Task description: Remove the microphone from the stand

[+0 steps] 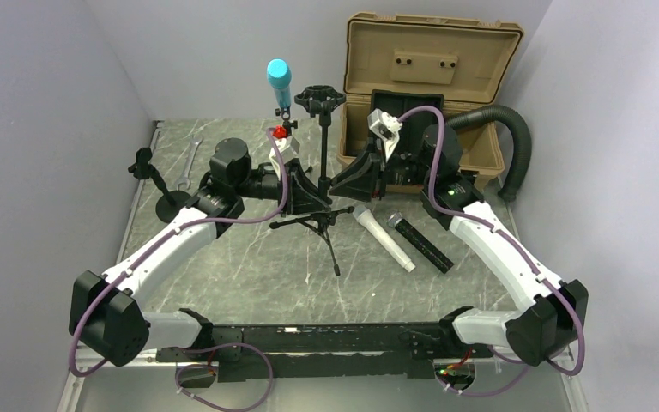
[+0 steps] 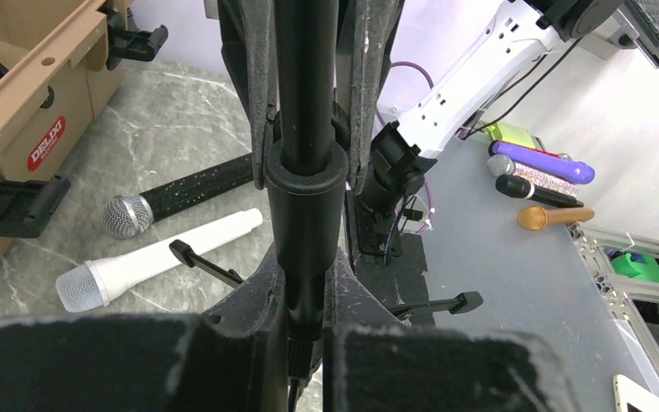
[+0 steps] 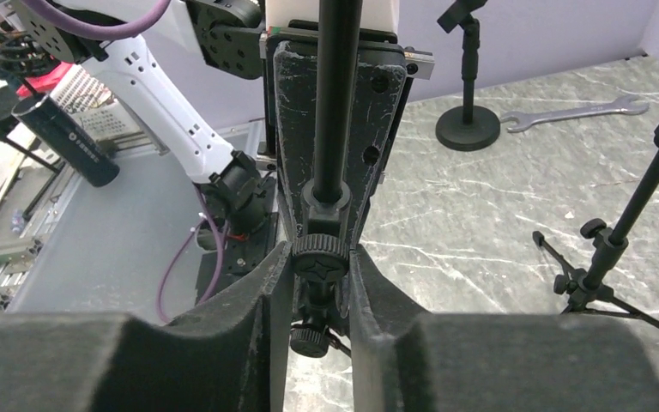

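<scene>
Looking from above, the blue microphone (image 1: 278,75) perches upright in its clip at the back, touched by neither hand — the left gripper (image 1: 316,199) and right gripper (image 1: 338,182) both crowd the black stand's pole (image 1: 323,146) lower down. Left wrist: fingers clamped on that pole; a white microphone (image 2: 163,253) and black microphone (image 2: 180,193) lie beside the legs. Right wrist: pads look pressed on a knob (image 3: 319,256) — loosening it might drop or tip the stand onto them.

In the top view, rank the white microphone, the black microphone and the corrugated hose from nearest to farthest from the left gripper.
1. White microphone, lying just right of the left gripper.
2. Black microphone, beside it, further right.
3. Corrugated hose, far right by the tan case.
</scene>
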Robot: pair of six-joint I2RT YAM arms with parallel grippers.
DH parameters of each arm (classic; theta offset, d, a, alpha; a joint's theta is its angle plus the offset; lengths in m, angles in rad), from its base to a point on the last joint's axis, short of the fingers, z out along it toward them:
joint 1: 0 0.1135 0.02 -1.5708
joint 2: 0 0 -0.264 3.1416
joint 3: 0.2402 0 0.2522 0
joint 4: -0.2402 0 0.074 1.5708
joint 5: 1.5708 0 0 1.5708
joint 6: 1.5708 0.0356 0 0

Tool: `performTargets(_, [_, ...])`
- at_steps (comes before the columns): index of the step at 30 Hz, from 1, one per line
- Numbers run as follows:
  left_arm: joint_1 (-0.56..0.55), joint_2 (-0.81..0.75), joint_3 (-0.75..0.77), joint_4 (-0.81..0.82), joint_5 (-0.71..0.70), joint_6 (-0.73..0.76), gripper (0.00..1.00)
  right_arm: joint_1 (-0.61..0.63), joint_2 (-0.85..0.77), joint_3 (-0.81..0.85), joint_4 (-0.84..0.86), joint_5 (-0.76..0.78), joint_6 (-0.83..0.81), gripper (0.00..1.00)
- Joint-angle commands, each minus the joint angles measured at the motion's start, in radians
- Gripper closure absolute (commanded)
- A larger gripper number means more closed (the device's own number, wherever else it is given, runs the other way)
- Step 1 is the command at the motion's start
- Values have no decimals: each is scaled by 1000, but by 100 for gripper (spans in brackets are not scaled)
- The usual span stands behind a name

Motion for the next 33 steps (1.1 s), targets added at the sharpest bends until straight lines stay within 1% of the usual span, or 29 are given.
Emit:
performTargets(1, [-6, -21, 31, 76, 23, 18, 100, 4, -1, 12, 15, 0, -56, 79])
performTargets(3, [-5, -21, 29, 76, 26, 20, 100, 4, -5, 20, 0, 4, -75, 84])
performTargets(5, [-6, -21, 26, 71, 28, 23, 100, 7, -9, 33, -45, 8, -121, 92])
performTargets(7, [-5, -22, 23, 64, 29, 26, 100, 15, -16, 58, -144, 25, -230, 98])
performTargets(8, [-5, -24, 20, 59, 32, 28, 100, 23, -21, 74, -215, 37, -324, 100])
performTargets(9, [-6, -26, 16, 56, 38, 29, 100, 41, -30, 88, -291, 74, -470, 100])
performTargets(11, [-6, -31, 6, 59, 49, 25, 100, 86, -42, 119, -442, 190, -696, 100])
performTargets(12, [-6, -33, 0, 62, 57, 20, 100, 108, -45, 133, -502, 254, -791, 100])
performTargets(14, [-5, -39, -12, 70, 69, 13, 100, 137, -50, 140, -572, 379, -927, 100])
performTargets(16, [-6, -46, -18, 65, 76, 16, 100, 153, -55, 133, -587, 470, -1002, 100])
performTargets(20, [-5, -59, -20, 48, 80, 30, 100, 180, -64, 122, -574, 579, -1048, 99])
performTargets(21, [-5, -61, -21, 43, 80, 34, 100, 188, -65, 117, -568, 606, -1051, 92])
performTargets(23, [-6, -65, -22, 36, 77, 38, 100, 205, -74, 107, -559, 658, -1052, 75])
performTargets(24, [-5, -68, -22, 33, 74, 41, 100, 208, -78, 100, -554, 669, -1047, 65])
performTargets(26, [-5, -71, -23, 26, 65, 52, 100, 210, -88, 85, -549, 670, -1029, 50])
performTargets(28, [-4, -73, -24, 13, 56, 66, 100, 211, -99, 77, -556, 653, -1011, 42])
performTargets(30, [-4, -70, -21, 0, 49, 81, 100, 210, -110, 73, -571, 622, -989, 38])
performTargets(33, [-5, -70, -19, -28, 38, 111, 100, 202, -135, 85, -598, 552, -947, 35])
